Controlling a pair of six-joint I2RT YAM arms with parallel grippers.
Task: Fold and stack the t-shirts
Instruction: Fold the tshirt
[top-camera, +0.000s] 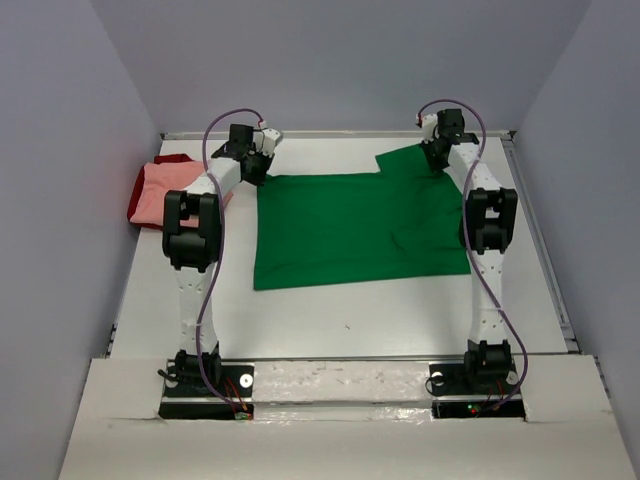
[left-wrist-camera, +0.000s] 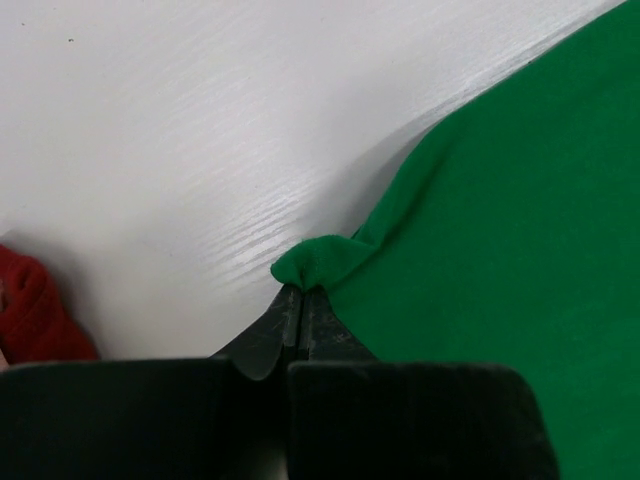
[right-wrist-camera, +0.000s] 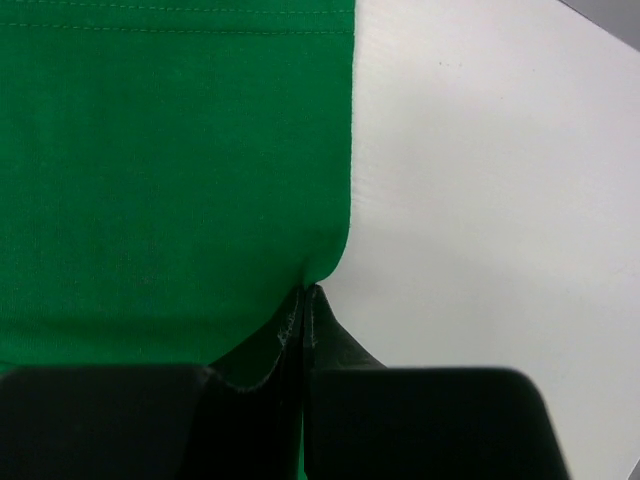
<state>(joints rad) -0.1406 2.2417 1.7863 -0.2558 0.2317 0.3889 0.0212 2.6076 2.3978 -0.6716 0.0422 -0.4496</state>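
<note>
— What sits nearest, at the bottom of the top view?
— The two arm bases (top-camera: 205, 385), bolted at the near edge of the white table (top-camera: 340, 320). Above them comes a bare strip of tabletop, then the green t-shirt (top-camera: 350, 225), spread flat across the middle of the frame with one sleeve jutting out at its upper right

— Anything in the way of it?
— The right arm (top-camera: 490, 225) runs up over the shirt's right edge and hides a strip of it. The left arm (top-camera: 190, 225) runs just beside the left edge and covers the upper left corner. A purple cable (top-camera: 206, 300) loops along each arm

— And the jaws?
— The left gripper (top-camera: 257, 170) is at the shirt's upper left corner. Its wrist view shows the jaws clenched on a small bunched fold of green cloth, which puckers just above the tips. The right gripper (top-camera: 436, 158) is at the sleeve, upper right. Its wrist view shows the jaws pinched tight on the cloth's edge, with green to the left and bare table to the right

— The other shirts?
— Upper left, close to the left wall (top-camera: 60, 200), the salmon pink t-shirt (top-camera: 160, 195) lies folded, partly hidden behind the left arm. The dark red t-shirt (top-camera: 172, 159) peeks out at its far side, touching it. A bit of red cloth also shows in the lower left corner of the left wrist view, apart from the green
</note>
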